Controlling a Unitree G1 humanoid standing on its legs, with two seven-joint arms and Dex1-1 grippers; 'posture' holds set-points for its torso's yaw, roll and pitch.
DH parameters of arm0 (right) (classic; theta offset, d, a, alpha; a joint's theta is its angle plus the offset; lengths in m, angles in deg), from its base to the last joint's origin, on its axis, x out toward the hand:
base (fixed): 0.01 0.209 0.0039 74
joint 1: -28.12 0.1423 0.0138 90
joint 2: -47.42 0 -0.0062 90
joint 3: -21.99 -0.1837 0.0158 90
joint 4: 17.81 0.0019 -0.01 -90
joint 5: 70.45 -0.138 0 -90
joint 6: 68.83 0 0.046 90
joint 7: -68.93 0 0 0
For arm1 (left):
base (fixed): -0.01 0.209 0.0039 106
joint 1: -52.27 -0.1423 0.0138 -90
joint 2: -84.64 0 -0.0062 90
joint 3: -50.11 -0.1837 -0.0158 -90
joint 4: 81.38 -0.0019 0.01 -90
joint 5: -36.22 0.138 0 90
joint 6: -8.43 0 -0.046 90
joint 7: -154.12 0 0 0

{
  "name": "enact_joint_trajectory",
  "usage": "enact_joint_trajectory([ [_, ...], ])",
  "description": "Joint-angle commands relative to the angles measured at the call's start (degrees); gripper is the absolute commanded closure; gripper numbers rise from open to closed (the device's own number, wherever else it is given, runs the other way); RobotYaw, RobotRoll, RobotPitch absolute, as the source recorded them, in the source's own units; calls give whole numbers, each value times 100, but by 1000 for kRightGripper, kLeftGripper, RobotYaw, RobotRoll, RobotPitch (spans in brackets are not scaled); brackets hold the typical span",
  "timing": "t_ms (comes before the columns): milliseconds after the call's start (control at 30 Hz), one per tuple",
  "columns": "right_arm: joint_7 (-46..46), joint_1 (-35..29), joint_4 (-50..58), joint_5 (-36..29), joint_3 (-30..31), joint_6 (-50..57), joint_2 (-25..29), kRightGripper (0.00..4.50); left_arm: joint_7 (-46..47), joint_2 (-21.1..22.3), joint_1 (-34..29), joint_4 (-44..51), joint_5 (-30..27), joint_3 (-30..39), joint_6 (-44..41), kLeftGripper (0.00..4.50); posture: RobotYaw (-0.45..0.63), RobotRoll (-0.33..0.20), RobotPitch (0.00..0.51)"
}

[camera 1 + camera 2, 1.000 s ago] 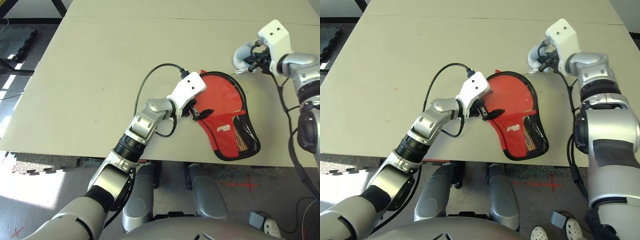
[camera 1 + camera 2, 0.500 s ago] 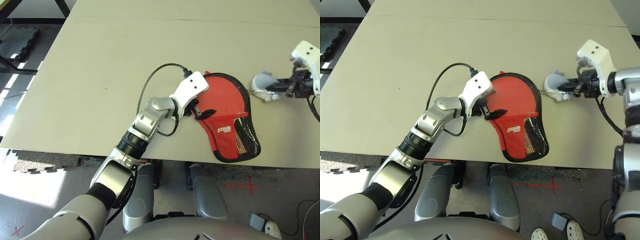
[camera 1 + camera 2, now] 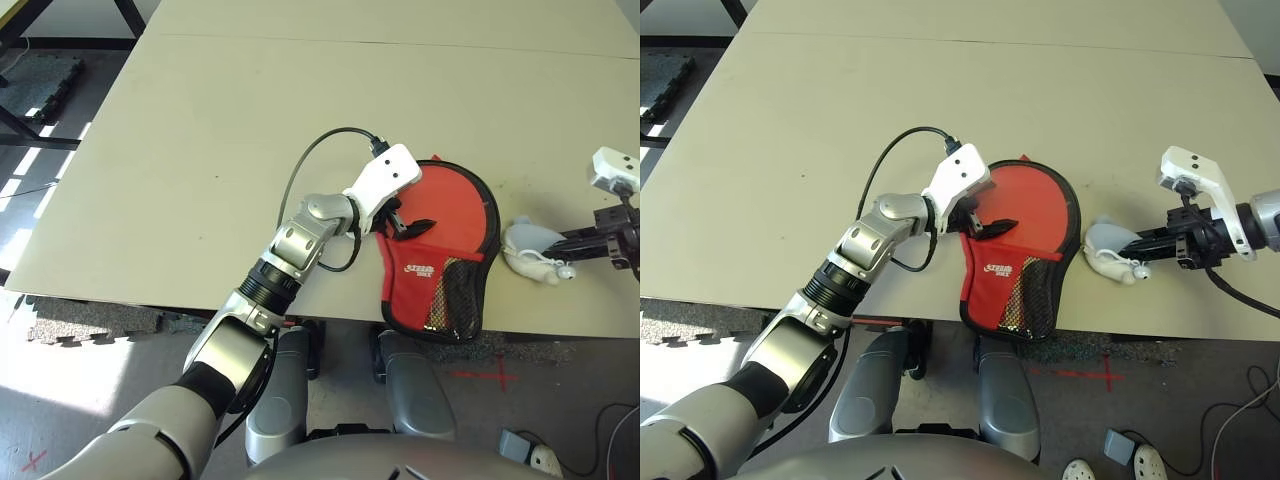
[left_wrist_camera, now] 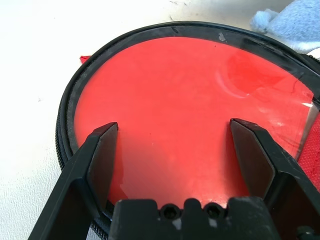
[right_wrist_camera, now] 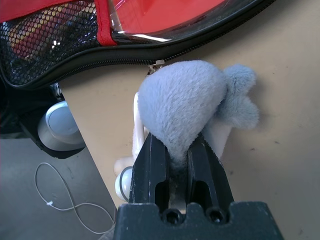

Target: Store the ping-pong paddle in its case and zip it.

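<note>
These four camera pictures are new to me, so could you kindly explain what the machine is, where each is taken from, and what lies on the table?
It is a humanoid robot with two silver arms, each ending in two black fingers. The two wide pictures come from cameras in its head, looking down at a beige table. The two close pictures come from cameras on its wrists.

On the table lies a red paddle-shaped case, its narrow end hanging over the near edge. The left gripper rests open at the case, fingers spread over the round red face, as the left wrist picture shows. To the case's right lies a grey-white plush toy. The right gripper is shut on that toy.
</note>
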Motion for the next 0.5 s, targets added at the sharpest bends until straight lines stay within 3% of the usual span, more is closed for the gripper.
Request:
enact_joint_trajectory([
  [33,21,-143,-30,78,125,-16,7,4378,75,110,-247,-546,205,-147,-274,0,-126,0,278],
  [300,-56,-198,4,66,90,-11,12,4380,22,463,-83,-609,863,-796,254,0,-137,0,276],
  [500,40,-418,231,-69,-31,102,137,4381,60,479,-21,-712,1003,-1001,444,0,-143,0,273],
])
